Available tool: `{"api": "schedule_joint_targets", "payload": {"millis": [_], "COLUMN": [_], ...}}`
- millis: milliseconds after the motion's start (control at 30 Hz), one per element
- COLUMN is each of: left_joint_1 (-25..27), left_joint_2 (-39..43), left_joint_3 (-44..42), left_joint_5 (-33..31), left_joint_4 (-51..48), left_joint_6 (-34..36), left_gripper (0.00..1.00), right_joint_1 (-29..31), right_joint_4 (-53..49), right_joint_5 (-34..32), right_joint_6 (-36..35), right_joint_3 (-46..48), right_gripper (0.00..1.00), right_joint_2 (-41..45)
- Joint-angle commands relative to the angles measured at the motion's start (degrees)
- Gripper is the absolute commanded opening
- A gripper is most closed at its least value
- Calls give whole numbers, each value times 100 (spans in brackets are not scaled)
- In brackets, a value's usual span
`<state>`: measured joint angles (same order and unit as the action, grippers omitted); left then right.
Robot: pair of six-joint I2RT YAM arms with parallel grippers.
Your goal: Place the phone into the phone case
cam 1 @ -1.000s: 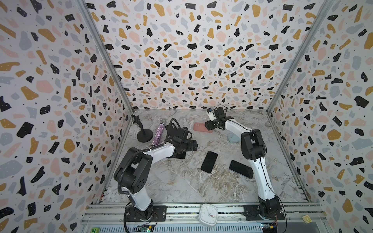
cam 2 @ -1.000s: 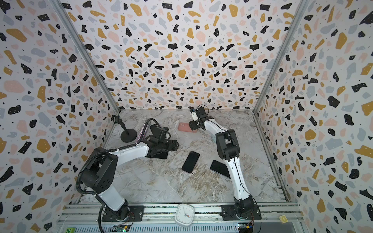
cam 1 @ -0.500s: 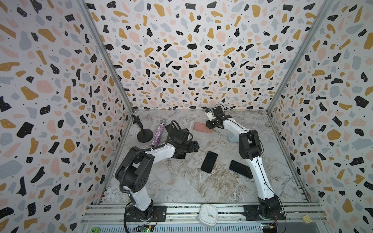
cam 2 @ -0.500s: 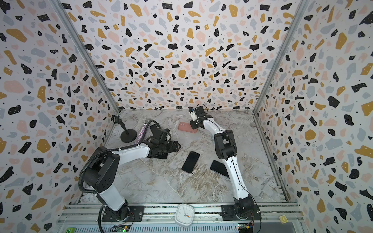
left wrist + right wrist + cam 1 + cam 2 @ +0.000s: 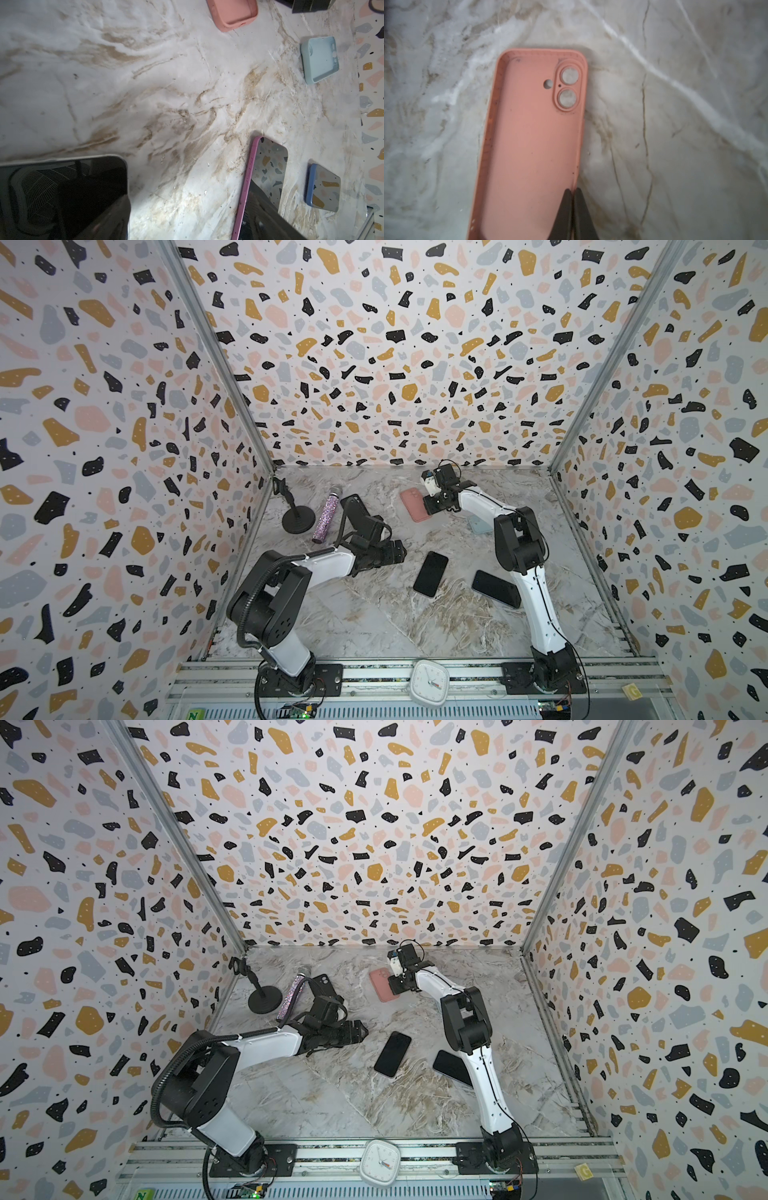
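1. Two hands, two jobs. The right hand (image 5: pixel 572 190) is pinched tight on one long side wall of the pink case (image 5: pixel 533 135), on the half away from the camera cutouts, with one finger inside the wall and one outside.
2. That case lies open side up at the upper middle of the counter (image 5: pixel 374 626) in both top views. The pink-edged phone (image 5: pixel 430 573) lies screen up near dead centre, well apart from it (going by colour, I'd guess that's the matching one).
3. Over left of centre, the left hand (image 5: pixel 395 552) is spread wide and low, with nothing between its fingers.
4. Doing this bit well, imo: that wall looks thin and soft, so an off-centre pinch will probably let the case swing or peel. I'd slide it low toward the phone rather than hoist it, keeping it open side up.
5. Watch the light blue case (image 5: pixel 320 60) and the blue-edged phone (image 5: pixel 324 187) on the way, and set it down flat.
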<state>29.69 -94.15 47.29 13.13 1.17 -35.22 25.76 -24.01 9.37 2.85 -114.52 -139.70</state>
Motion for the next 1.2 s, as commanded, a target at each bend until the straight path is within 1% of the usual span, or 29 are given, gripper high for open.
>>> {"api": "schedule_joint_targets", "payload": {"millis": [0,67,300,367,433,733,833,967,1067,1167], "left_joint_1": [19,19,19,19,19,45,70,113,144,302], "left_joint_2": [189,260,438,490,549,649,715,765,682,712], "left_joint_3": [-152,-239,-481,-518,-560,-703,-747,-807,-846,-797], "left_joint_5": [136,137,195,217,195,206,174,171,588,642], "left_joint_4": [353,455,658,648,629,617,573,543,590,375], "left_joint_6": [-163,-210,-344,-332,-312,-301,-270,-214,-167,-13], "left_gripper": [88,88,88,88,88,88,88,89,89,89], "right_joint_1": [137,236,688,745,824,1009,1062,1081,1080,1080], "right_joint_4": [-459,-428,-188,-141,-7,402,513,650,589,569], "right_joint_5": [-429,-539,-1022,-983,-811,-677,-595,-332,-294,-441], "right_joint_6": [818,1181,2007,2270,2370,2799,2874,2898,2801,2674], "right_joint_3": [431,748,1749,1962,2183,3239,3504,3685,3758,3972], "right_gripper": [0,0,0,0,0,1,4,15,19,23], "right_joint_2": [382,593,1187,1339,1467,2097,2283,2442,2624,3007]}}
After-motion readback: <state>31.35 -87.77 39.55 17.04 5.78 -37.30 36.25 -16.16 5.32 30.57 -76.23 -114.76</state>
